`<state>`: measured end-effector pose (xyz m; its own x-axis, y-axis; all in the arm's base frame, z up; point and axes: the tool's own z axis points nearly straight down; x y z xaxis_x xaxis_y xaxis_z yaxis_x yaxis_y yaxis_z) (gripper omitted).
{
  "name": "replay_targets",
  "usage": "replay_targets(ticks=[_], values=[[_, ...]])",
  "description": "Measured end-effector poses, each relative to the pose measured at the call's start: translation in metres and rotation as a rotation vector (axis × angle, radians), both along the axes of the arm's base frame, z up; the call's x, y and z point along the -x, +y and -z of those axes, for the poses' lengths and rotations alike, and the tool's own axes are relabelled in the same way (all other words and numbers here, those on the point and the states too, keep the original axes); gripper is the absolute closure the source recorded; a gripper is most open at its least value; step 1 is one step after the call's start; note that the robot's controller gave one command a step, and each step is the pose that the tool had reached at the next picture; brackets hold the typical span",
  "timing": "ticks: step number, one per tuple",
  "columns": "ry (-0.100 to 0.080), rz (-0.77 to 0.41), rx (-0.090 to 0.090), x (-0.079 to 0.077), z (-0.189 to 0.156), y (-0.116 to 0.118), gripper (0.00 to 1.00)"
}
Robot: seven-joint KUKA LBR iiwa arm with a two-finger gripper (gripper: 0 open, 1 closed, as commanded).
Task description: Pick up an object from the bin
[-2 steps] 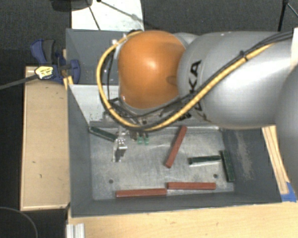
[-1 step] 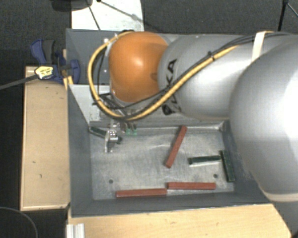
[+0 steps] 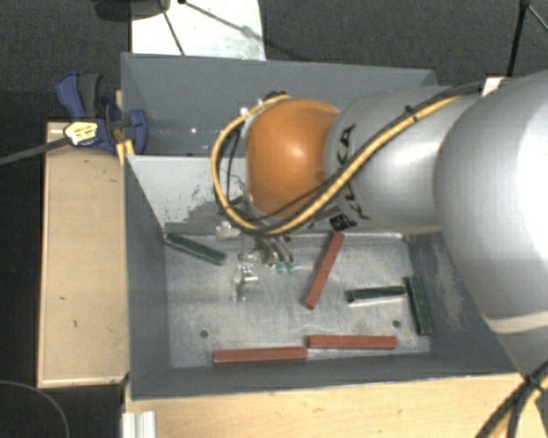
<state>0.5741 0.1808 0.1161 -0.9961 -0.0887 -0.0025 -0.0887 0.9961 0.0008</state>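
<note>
Grey metal forms the bin, and its floor carries a handful of thin bars lying well apart rather than heaped. The silver arm comes in from the right, ending in an orange cover with a yellow cable looped round it. Below that cover the tool hangs low over the left-centre of the floor. The wrist hides most of it, so I cannot tell whether it is released or clenched, and nothing can be seen held in it. Nearest on its left lies a dark green bar, slanting along the foot of the back wall, close to the tool but apart from it. Just to its right a slanted red-brown bar runs from far right to near left, also clear of the tool. Farther right a second green bar lies crosswise, its right end meeting a third green bar that runs near to far beside the right wall. Along the near side two more lie almost end to end: the left red-brown bar and the right red-brown bar.
</note>
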Motion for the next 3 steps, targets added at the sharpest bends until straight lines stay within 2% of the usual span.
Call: replay_targets(ticks=[1,2,3], values=[[-0.002,0.093,0.000,-0.019,0.044,0.049,1.00],[-0.002,0.096,0.000,-0.019,0.044,0.049,1.00],[-0.003,0.105,-0.002,-0.010,-0.122,0.055,1.00]])
